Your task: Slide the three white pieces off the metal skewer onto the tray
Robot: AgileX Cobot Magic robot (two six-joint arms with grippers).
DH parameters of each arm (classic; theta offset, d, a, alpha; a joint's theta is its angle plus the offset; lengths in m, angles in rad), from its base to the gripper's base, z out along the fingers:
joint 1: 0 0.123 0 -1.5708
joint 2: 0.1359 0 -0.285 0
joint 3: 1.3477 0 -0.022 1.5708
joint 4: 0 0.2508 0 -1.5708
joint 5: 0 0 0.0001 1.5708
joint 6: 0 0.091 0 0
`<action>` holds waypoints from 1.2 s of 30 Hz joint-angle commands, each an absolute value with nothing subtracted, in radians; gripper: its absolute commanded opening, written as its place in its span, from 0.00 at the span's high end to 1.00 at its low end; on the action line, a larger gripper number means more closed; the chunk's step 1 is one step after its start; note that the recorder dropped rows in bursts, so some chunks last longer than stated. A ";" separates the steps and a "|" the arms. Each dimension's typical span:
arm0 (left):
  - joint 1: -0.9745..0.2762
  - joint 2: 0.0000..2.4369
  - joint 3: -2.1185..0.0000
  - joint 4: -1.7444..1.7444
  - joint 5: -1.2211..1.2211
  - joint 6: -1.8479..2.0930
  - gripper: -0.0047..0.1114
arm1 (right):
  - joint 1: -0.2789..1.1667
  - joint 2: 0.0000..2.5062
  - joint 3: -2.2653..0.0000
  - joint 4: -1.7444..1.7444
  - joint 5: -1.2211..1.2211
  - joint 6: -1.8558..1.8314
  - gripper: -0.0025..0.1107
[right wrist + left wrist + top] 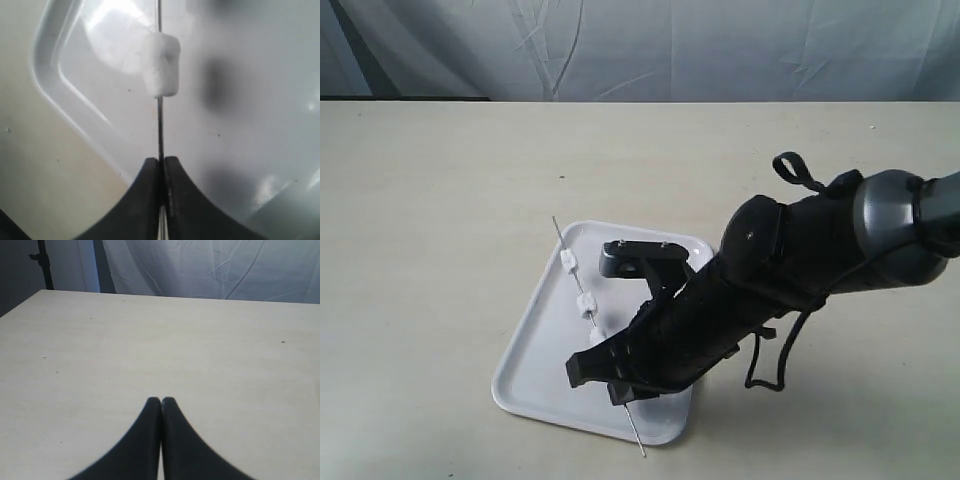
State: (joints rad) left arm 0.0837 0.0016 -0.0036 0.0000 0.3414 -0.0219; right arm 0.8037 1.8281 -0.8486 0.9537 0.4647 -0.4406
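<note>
Where the right gripper is: it is held low over the tray, and its black arm is stretched in from the right side.
Right gripper's grip: its two tips are squeezed tight on the metal stick, which is pinched between them.
Metal stick: a short end is seen poking out behind the gripper, past the tray's edge. The long end runs straight out in front of the tips and past the tray's other edge.
Nearest piece: this white lump is threaded on the stick a little way in front of the tips and is not touched by them.
Middle piece: it is threaded farther out along the stick, apart from the nearest one.
Farthest piece: it is threaded farthest from the gripper, close to the stick's far end.
Tray: it is laid flat on the table, under the gripper and under all three pieces. Whether it is touched by the stick cannot be told.
Left gripper: its tips are pressed together and nothing is held between them. Only bare table is seen in front of it.
Cloth: a pale sheet is hung behind the table.
</note>
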 commanded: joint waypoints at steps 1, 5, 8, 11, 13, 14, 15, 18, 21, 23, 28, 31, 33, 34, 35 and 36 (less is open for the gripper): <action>0.088 0.000 0.000 0.000 0.334 -0.020 0.96 | 0.803 1.772 -0.844 0.897 0.450 -0.444 0.98; 0.088 0.000 0.000 0.000 0.334 -0.020 0.96 | 0.803 1.729 -0.844 0.833 0.465 -0.409 0.98; 0.088 0.000 0.000 0.000 0.334 -0.020 0.96 | 0.803 1.700 -0.844 0.760 0.499 -0.359 0.98; 0.088 0.000 0.000 0.000 0.334 -0.020 0.96 | 0.803 1.677 -0.844 0.673 0.549 -0.304 0.98; 0.088 0.000 0.000 0.036 0.322 0.000 0.96 | 0.803 1.663 -0.844 0.622 0.578 -0.258 0.98; 0.088 0.000 0.000 0.076 0.298 0.000 0.96 | 0.803 1.657 -0.844 0.602 0.589 -0.243 0.98; 0.088 0.000 0.000 0.073 0.264 0.000 0.96 | 0.803 1.652 -0.844 0.576 0.597 -0.229 0.98; 0.088 0.000 0.000 -0.231 0.084 -0.085 0.96 | 0.803 1.638 -0.844 0.510 0.607 -0.192 0.98; 0.088 0.000 0.000 -0.586 -0.051 -0.103 0.96 | 0.803 1.629 -0.844 0.449 0.624 -0.154 0.98; 0.088 0.000 0.000 -0.709 -0.174 -0.103 0.96 | 0.803 1.622 -0.844 0.421 0.649 -0.140 0.98; 0.088 0.000 -0.032 -0.691 -0.081 -0.100 0.96 | 0.803 1.621 -0.844 0.364 0.686 -0.113 0.98; 0.088 0.011 -0.118 -0.483 0.206 -0.085 0.96 | 0.803 1.621 -0.844 0.364 0.671 -0.113 0.98; 0.088 0.054 -0.161 -0.528 0.287 -0.053 0.96 | 0.803 1.621 -0.844 0.364 0.667 -0.113 0.98; 0.088 0.104 -0.200 -0.594 0.341 0.009 0.96 | 0.803 1.621 -0.844 0.366 0.667 -0.113 0.98; 0.088 0.136 -0.220 -0.638 0.378 0.040 0.96 | 0.803 1.621 -0.844 0.366 0.670 -0.113 0.98; 0.088 0.173 -0.236 -0.668 0.421 0.069 0.96 | 0.803 1.621 -0.844 0.366 0.670 -0.113 0.98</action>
State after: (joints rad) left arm 0.0893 0.0982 -0.1891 -0.5956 0.3079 -0.0101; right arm 0.8037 1.6306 -0.8469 0.3759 0.6766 -0.1136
